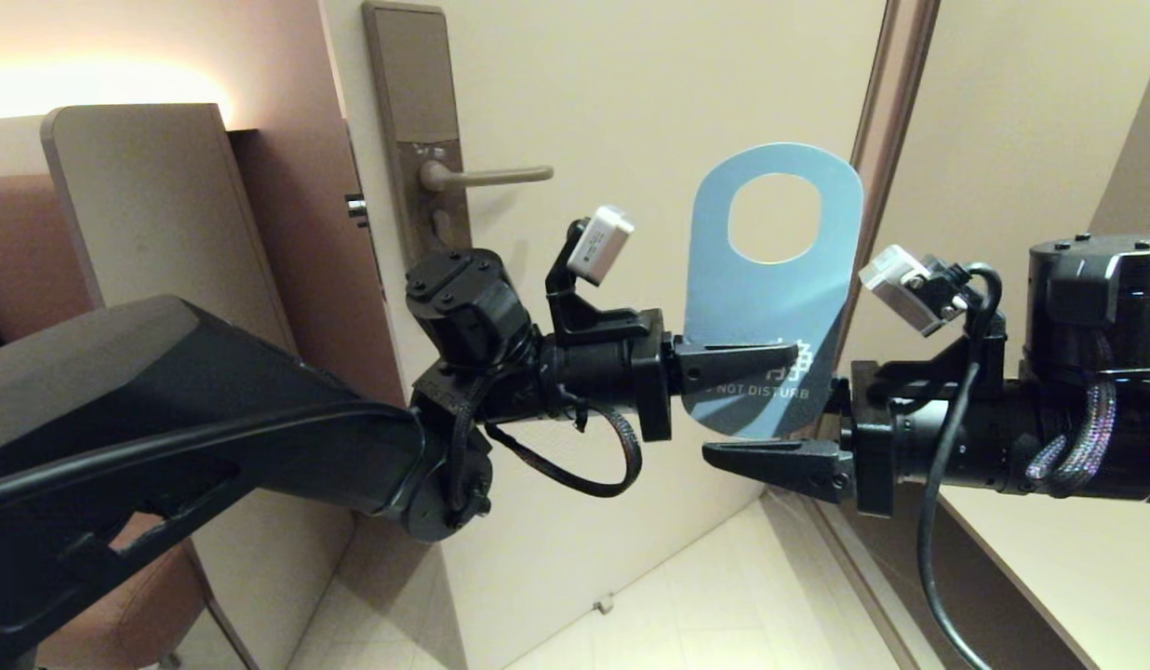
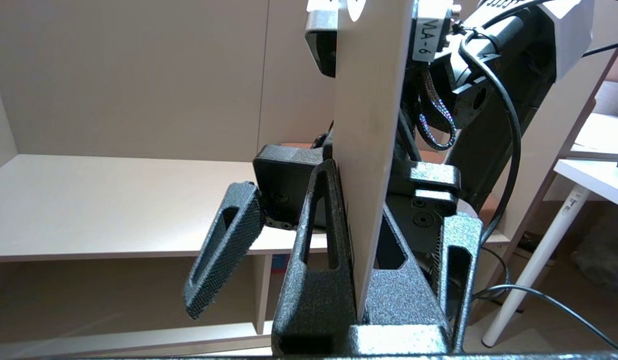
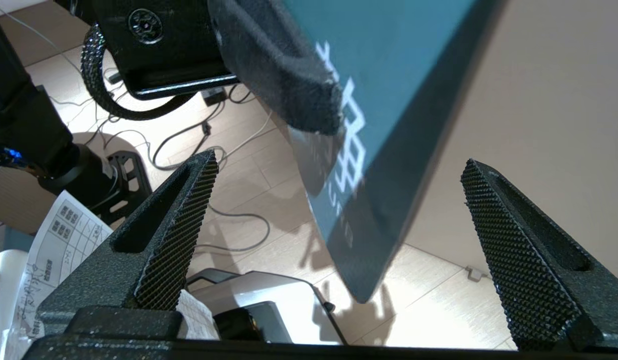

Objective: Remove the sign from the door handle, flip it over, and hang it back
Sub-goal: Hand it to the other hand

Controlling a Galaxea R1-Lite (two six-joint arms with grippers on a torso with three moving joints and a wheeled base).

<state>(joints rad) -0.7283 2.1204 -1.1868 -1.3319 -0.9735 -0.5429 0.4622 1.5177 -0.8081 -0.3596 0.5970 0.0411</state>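
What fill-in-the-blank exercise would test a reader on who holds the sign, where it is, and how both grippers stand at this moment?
1. The sign is clamped near its lower end by the ____ gripper.
2. The right gripper has its jaws ____, one on each side of the sign's lower end.
3. The face of the sign turned toward the head camera is ____.
4. The door handle has ____ hanging on it.

Missing words: left; open; blue; nothing

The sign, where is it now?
In the head view the sign is off the door handle, upright right of it, held by the left gripper.
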